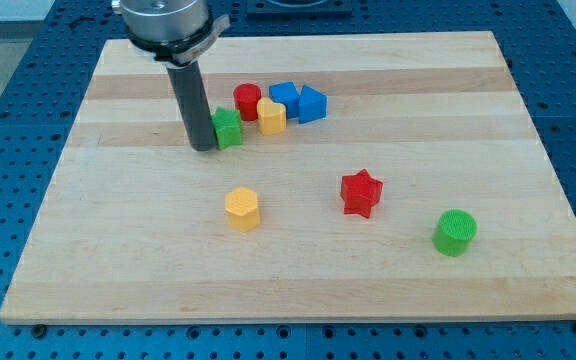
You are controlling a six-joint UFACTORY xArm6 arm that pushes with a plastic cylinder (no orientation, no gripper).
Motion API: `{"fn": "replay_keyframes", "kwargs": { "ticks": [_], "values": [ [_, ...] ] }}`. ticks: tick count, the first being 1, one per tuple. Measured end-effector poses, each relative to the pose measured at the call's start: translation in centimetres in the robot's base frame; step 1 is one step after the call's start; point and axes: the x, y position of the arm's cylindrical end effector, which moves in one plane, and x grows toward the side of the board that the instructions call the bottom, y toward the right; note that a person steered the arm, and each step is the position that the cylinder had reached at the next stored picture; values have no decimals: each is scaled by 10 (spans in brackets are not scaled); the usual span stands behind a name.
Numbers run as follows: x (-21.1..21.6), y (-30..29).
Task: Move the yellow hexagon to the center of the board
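Pale wooden board [298,270] lies on a blue perforated bench. Yellow hexagon [242,209] sits alone a little to 7 o'clock of board centre, nothing touching it. Outward: red star [361,193] well apart at its 3 o'clock; green cylinder [455,232] beyond that, toward 4 o'clock; cluster at its 12 to 1 o'clock, made up of green block [228,128], yellow block [272,117], red cylinder [247,101] and two blue blocks [284,97] [311,104], shapes not clear enough to name. My tip [204,148] rests on the board at the hexagon's 11 o'clock, well apart from it, and right beside the green block's left face; contact or hairline gap, cannot tell. No jaws to spread or press here; the end is a plain rod, pinching nothing. Judgement: approach step, hexagon not yet engaged. Centre appears to lie up and right of the hexagon, so the next move calls for bringing the tip round to the block's 7 o'clock side, then pushing toward 1 o'clock, a short shove only. Route should clear the green block to avoid dragging it. Arm pose: rod stands near vertical, its grey mount [168,22] at the view's top, cropped by the frame.
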Motion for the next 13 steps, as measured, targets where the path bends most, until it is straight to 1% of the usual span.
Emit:
{"fn": "replay_keyframes", "kwargs": {
  "ticks": [3, 4, 5, 6, 7, 8, 10, 12, 13],
  "values": [
    [-8, 25],
    [16, 24],
    [62, 17],
    [100, 9],
    [127, 9],
    [134, 27],
    [84, 45],
    [108, 53],
    [111, 65]
  ]
}}
